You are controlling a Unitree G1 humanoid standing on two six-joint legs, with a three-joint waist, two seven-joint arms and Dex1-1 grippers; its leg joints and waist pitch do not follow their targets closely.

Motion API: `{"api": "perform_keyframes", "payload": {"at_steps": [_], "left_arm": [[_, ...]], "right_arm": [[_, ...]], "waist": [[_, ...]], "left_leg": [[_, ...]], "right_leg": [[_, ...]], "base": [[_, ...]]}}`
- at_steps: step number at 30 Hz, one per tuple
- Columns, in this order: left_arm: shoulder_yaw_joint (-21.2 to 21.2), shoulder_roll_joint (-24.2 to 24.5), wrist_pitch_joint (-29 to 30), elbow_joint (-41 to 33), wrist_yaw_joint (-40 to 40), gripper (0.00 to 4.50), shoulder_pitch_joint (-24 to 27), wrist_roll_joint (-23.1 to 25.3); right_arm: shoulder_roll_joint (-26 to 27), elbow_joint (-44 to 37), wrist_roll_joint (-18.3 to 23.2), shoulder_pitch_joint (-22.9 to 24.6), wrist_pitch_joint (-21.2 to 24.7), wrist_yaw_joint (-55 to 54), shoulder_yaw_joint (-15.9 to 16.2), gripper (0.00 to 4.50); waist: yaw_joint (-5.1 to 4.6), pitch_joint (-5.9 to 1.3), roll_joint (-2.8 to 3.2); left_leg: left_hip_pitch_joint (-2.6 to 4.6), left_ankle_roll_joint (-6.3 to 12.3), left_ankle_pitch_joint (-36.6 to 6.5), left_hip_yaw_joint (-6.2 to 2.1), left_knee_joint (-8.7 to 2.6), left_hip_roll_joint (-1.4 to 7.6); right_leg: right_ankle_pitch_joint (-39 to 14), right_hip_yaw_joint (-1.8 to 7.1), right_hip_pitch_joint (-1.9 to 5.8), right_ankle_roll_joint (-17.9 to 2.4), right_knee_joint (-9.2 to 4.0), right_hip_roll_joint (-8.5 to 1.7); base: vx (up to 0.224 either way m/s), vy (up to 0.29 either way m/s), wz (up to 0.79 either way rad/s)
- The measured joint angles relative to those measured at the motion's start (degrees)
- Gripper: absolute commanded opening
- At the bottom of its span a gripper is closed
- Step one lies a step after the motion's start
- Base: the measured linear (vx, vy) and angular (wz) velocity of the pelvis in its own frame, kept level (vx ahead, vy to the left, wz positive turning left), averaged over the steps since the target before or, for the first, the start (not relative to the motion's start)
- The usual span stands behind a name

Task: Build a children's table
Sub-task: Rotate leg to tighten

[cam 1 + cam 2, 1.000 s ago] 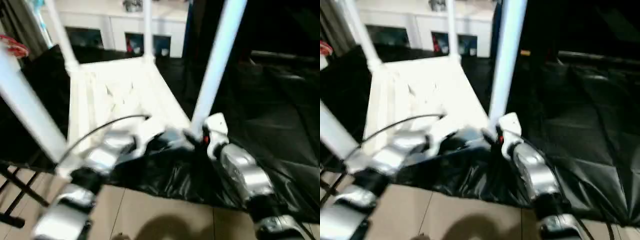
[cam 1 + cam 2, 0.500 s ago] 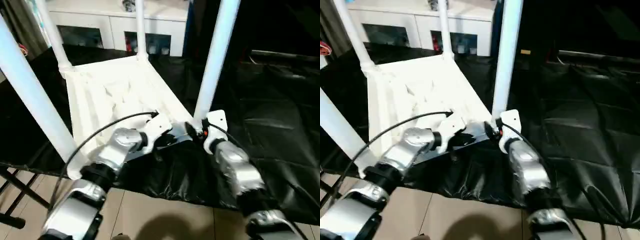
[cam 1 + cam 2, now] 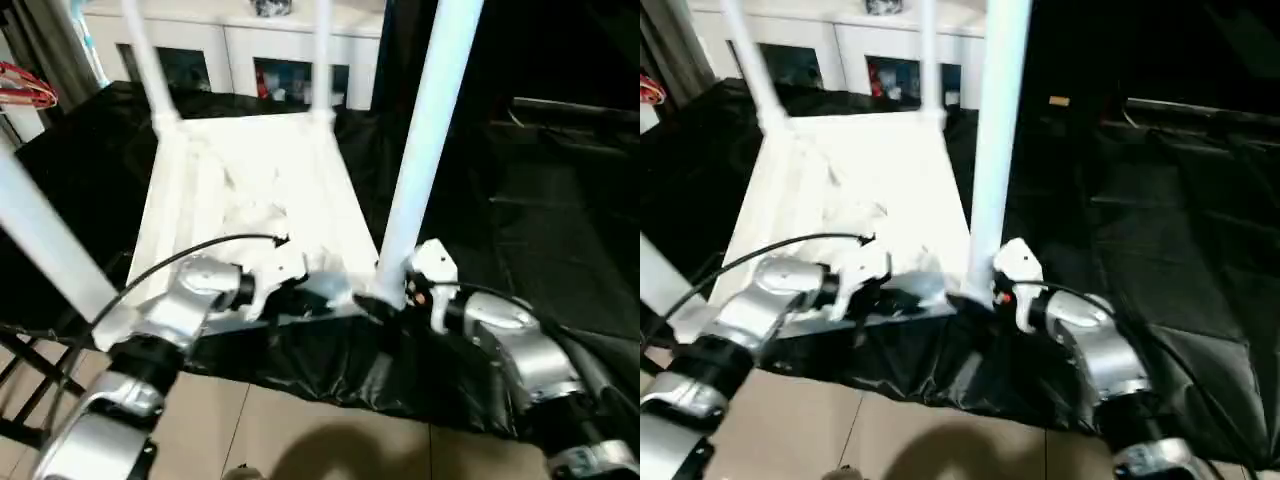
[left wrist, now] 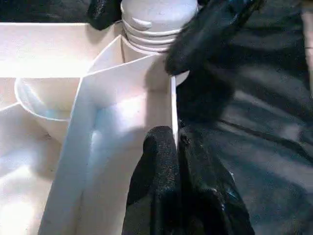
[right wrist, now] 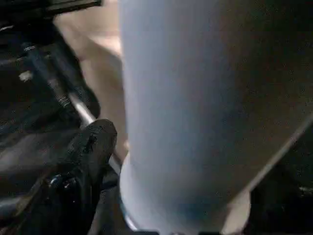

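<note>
The white table top (image 3: 250,190) lies upside down on a black-covered desk (image 3: 560,230), legs pointing up. The left pincer (image 4: 177,147) grips the top's near edge wall, fingers closed on it. The right pincer (image 3: 372,305) clasps the base of the near right leg (image 3: 425,130) at its corner socket. Open black cover stretches rightward.

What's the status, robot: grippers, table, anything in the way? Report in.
Left gripper pinching table top rim. Right gripper around base of near right leg. Four legs upright in sockets. Nothing in the way.
</note>
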Motion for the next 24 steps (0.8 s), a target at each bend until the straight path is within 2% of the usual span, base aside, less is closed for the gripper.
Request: {"api": "perform_keyframes", "payload": {"at_steps": [3, 5, 8, 9, 10, 16, 20, 24], "left_arm": [[-0.3, 1.1, 0.0, -0.2, -2.9, 0.0, 0.1, -0.6], [-0.5, 1.8, 0.0, -0.2, -4.7, 0.0, 0.1, -0.9], [-0.8, 2.1, -0.1, -0.2, -6.5, 0.0, 0.1, -1.2], [-0.8, 2.4, -0.1, -0.2, -7.0, 0.0, 0.1, -1.2], [-0.8, 2.6, -0.1, -0.2, -7.4, 0.0, 0.1, -1.2], [-0.7, 2.6, -0.1, 0.2, -7.7, 0.0, 0.0, -1.3], [0.1, 1.4, -0.7, 1.9, -3.7, 0.0, -0.6, -0.5], [1.0, -2.1, -0.6, 4.2, 6.6, 0.0, -2.0, 2.0]], "right_arm": [[-2.3, -1.0, 0.8, 0.2, 0.2, 4.2, 1.0, 3.88], [-3.3, -2.3, 1.2, 0.6, 0.8, 6.7, 1.4, 3.55], [-3.7, -2.7, 2.1, 0.7, 1.4, 9.3, 2.2, 3.42], [-3.9, -2.9, 2.1, 0.7, 1.5, 10.1, 2.4, 3.42], [-3.9, -3.1, 2.1, 0.7, 1.6, 10.5, 2.4, 3.15], [-3.9, -3.3, 2.2, 0.8, 1.9, 11.1, 2.6, 2.79], [-0.2, -1.4, 1.3, 0.9, 1.5, 4.6, 1.0, 2.73], [5.8, 3.6, -0.8, -1.1, 1.0, -9.0, -2.7, 2.7]], "waist": [[0.32, 0.0, 0.01], [0.58, 0.0, 0.01], [1.05, 0.0, 0.01], [1.09, 0.0, 0.02], [1.12, 0.0, 0.02], [1.16, 0.0, 0.03], [0.87, 0.0, 0.04], [0.03, 0.02, -0.01]], "left_leg": [[-0.11, 0.01, 0.0, 0.0, 0.03, 0.05], [-0.17, 0.01, 0.0, -0.02, 0.05, 0.11], [-0.21, 0.01, 0.0, -0.02, 0.11, 0.15], [-0.21, 0.01, 0.0, -0.02, 0.14, 0.16], [-0.21, 0.01, 0.0, -0.02, 0.15, 0.16], [-0.21, 0.01, 0.0, -0.02, 0.18, 0.15], [-0.16, -0.01, 0.0, -0.05, 0.21, 0.15], [-0.04, -0.07, 0.0, -0.06, 0.23, 0.11]], "right_leg": [[-0.1, -0.1, -0.04, 0.0, 0.0, 0.0], [-0.1, -0.2, -0.04, -0.1, 0.01, 0.0], [-0.1, -0.25, -0.04, -0.1, 0.04, -0.01], [-0.1, -0.26, -0.03, -0.1, 0.05, -0.02], [-0.1, -0.27, -0.02, -0.1, 0.05, -0.02], [-0.1, -0.32, 0.02, -0.1, 0.09, -0.09], [0.0, -0.34, 0.04, -0.1, 0.19, -0.09], [0.1, -0.34, 0.1, -0.1, 0.18, -0.13]], "base": [[0.0, 0.0, 0.0], [0.0, 0.0, 0.0], [0.0, 0.0, 0.0], [0.0, 0.0, 0.0], [0.0, 0.0, 0.0], [0.0, 0.0, 0.0], [0.0, 0.0, 0.0], [0.0, 0.0, 0.0]]}}
